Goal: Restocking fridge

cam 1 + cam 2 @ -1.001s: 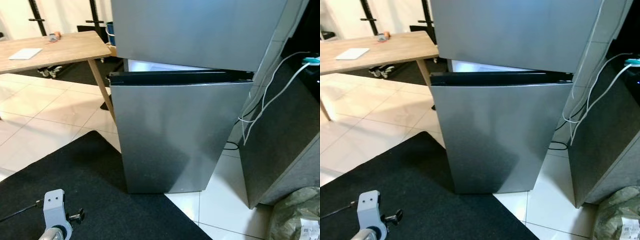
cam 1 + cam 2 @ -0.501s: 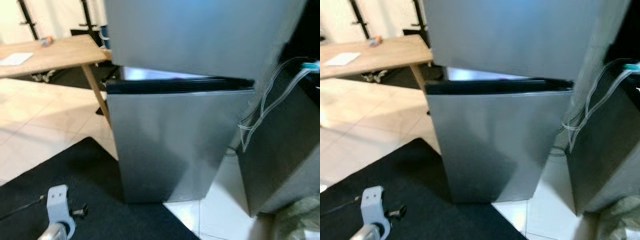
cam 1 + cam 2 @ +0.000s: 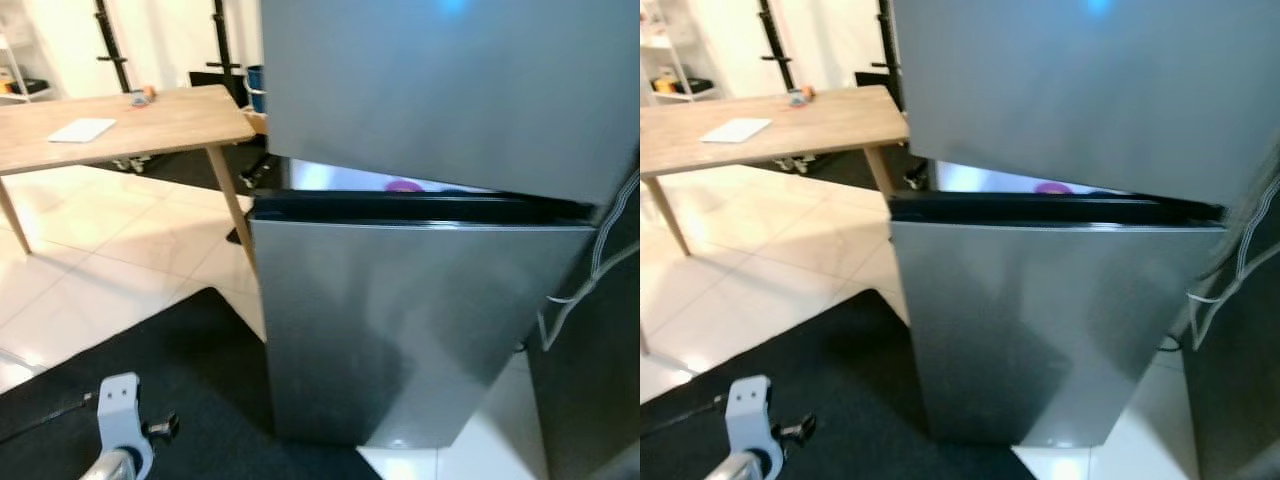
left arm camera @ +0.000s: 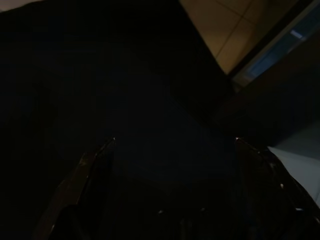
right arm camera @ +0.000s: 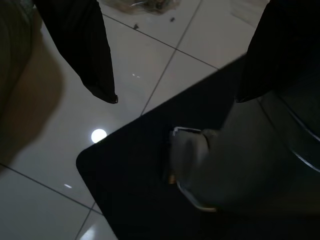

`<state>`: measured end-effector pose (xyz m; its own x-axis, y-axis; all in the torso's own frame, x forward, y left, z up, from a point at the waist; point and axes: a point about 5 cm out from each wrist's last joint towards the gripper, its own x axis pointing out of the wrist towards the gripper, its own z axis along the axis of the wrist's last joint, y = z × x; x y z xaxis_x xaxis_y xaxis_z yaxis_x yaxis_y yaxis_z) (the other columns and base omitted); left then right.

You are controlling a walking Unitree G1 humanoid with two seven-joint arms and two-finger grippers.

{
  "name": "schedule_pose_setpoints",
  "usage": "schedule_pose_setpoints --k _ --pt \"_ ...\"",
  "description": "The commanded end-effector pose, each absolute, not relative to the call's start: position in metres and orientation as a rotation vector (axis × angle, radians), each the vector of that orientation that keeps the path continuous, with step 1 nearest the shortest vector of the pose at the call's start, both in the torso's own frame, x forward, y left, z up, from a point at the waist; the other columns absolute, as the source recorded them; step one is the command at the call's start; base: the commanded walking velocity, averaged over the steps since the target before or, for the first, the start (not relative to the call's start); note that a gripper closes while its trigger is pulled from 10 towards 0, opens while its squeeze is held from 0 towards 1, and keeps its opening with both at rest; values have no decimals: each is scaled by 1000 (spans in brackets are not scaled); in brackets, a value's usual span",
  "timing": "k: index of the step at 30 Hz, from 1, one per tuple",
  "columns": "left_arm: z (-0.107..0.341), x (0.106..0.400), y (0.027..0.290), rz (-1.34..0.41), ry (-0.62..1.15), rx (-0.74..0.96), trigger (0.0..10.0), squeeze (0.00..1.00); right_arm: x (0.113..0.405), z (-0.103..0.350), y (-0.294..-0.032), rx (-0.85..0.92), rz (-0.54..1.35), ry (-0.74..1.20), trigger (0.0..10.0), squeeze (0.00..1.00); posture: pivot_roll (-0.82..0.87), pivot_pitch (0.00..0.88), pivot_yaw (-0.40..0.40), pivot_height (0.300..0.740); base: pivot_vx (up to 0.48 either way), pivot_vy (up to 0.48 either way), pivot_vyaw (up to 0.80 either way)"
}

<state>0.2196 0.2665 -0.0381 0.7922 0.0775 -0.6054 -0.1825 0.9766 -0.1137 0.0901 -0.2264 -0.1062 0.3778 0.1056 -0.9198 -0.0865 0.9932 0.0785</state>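
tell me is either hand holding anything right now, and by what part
Nothing is held. The left hand and right hand both hang open and empty over the floor.

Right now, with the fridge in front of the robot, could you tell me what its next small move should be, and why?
Probably raise the left gripper toward the dark top edge of the lower door and pull it wider. That door stands only slightly ajar, with a bright gap under the upper door. Both grippers hang low and open over the black mat, the right gripper holding nothing either.
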Motion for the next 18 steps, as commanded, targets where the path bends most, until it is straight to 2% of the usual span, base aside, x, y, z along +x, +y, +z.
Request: schedule_pose_setpoints --k 1,6,8,12,18 --pt "-37 224 260 109 637 -164 10000 0 86 -108 -221 31 143 1192 10000 0 -81 24 24 740 349 0 0" --pt "-34 232 252 45 623 -147 10000 0 87 -108 -221 27 144 1193 10000 0 -81 24 24 740 321 0 0" --pt "-31 240 236 -93 608 -92 10000 0 87 -108 -222 31 135 1193 10000 0 -81 24 24 740 0 0 0" --pt "-29 245 226 -169 596 -65 10000 0 87 -108 -221 29 135 1201 10000 0 -79 23 24 740 0 0 0" --pt "-26 253 208 -288 579 -27 10000 0 85 -109 -220 22 138 1212 10000 0 -82 26 27 740 0 0 -774"
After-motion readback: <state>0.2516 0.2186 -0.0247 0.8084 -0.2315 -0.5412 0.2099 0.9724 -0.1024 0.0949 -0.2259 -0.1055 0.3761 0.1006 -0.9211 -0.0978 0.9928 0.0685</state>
